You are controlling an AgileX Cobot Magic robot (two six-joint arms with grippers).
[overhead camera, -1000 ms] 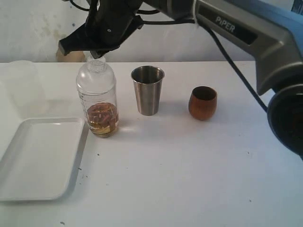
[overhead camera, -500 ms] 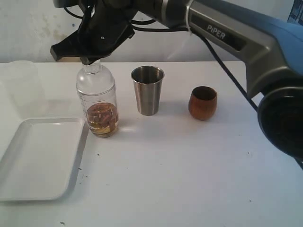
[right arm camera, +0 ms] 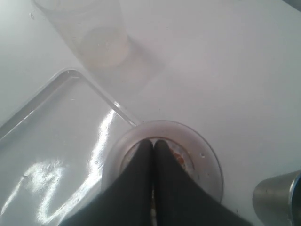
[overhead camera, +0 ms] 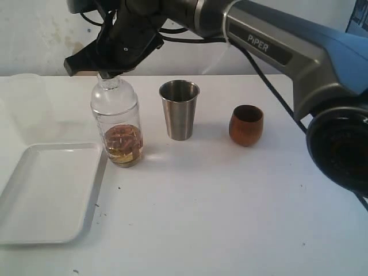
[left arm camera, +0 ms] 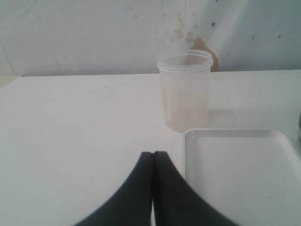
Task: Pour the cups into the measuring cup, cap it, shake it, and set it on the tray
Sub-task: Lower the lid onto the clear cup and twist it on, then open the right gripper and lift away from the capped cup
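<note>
Leftward over the last second has gone the right gripper (overhead camera: 107,71) in the exterior view, and the neck of the measuring cup (overhead camera: 116,123) has gone with it while the base has hardly shifted. The cup stands on the table just beside the tray (overhead camera: 95,190), not on it, with brown contents low inside and a clear domed lid on top. Its long axis is close to vertical, the neck pointing up into the gripper and leaning slightly toward the tray side. The steel tumbler (overhead camera: 179,109) and wooden cup (overhead camera: 246,125) stand upright, well apart from it, so pouring looks done and the cap is likely being seated or tested before the shake. In the left wrist view, the left gripper (left arm camera: 153,155) has its fingers pressed together on nothing, near the tray's corner and facing a frosted cup (left arm camera: 185,92). In the right wrist view, the right fingers are also pressed flat together, straight above the lid's centre; whether they touch it cannot be told.
</note>
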